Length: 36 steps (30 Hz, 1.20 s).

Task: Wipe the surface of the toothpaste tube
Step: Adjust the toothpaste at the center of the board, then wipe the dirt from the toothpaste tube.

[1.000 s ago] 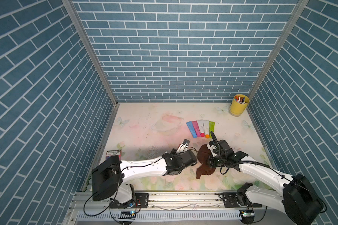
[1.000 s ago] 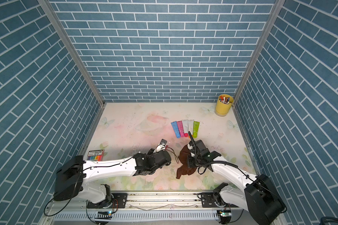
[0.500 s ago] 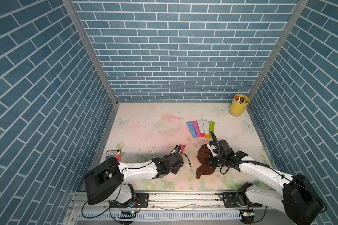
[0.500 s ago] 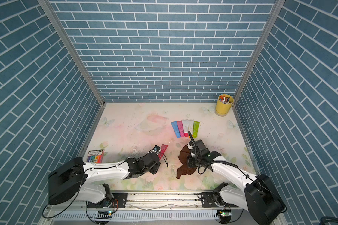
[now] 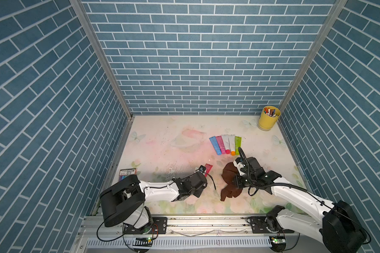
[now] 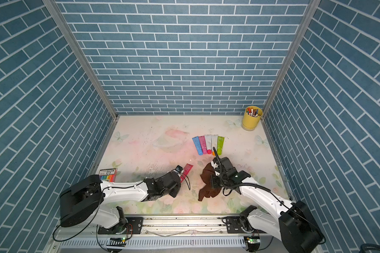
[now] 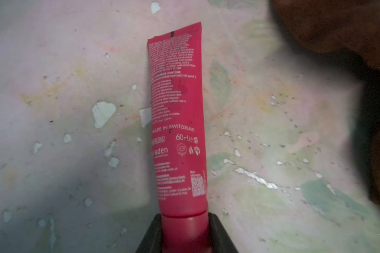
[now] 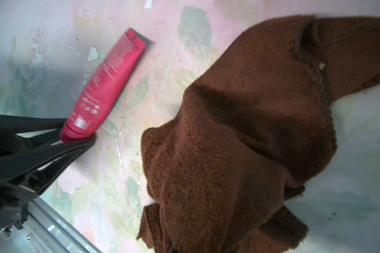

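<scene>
1. Right, my left fingers [image 8: 79, 144] are clamped on the cap end of the red toothpaste tube [image 7: 178, 120], one on each side of the cap.
2. In both top views the tube [image 5: 208, 170] sits near the front middle of the counter [image 5: 173, 153], with its flat crimped end pointing away from the arm, toward the back and slightly right.
3. I can't tell whether the tube rests on the counter or hangs just above it.
4. My right fingers [image 5: 236, 183] are closed on the brown cloth [image 8: 239, 142], which is bunched in folds below that wrist camera.
5. The cloth [image 5: 229, 175] is just to the right of the tube and not touching it.
6. Farther back, five coloured tubes [image 5: 225, 144] lie side by side.
7. A yellow cup [image 5: 268, 119] of pens stands in the back right corner.
8. A pack of markers [image 5: 127, 174] lies by the left edge.
</scene>
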Each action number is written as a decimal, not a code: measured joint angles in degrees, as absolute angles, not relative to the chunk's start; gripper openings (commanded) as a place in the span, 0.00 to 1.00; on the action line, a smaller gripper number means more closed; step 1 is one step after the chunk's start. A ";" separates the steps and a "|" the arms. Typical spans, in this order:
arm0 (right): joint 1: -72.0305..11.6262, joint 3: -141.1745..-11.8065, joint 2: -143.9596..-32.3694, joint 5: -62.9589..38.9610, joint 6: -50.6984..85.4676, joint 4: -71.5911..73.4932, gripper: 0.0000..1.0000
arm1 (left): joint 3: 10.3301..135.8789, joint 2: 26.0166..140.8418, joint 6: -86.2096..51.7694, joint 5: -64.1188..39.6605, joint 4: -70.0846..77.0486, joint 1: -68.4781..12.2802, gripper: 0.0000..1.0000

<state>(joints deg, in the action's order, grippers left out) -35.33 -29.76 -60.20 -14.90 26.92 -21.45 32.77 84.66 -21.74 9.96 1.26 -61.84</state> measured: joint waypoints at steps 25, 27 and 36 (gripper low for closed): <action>-44.53 -39.51 -82.06 -4.51 26.26 -22.04 0.00 | 32.42 88.97 -13.45 5.28 12.03 -68.55 0.08; -44.75 -39.07 -82.06 -4.86 26.79 -21.19 0.00 | 32.38 88.97 -13.41 5.30 12.14 -68.55 0.07; -47.11 -34.81 -79.48 -7.94 30.09 -14.83 0.00 | 32.36 88.97 -13.47 6.39 11.92 -68.55 0.04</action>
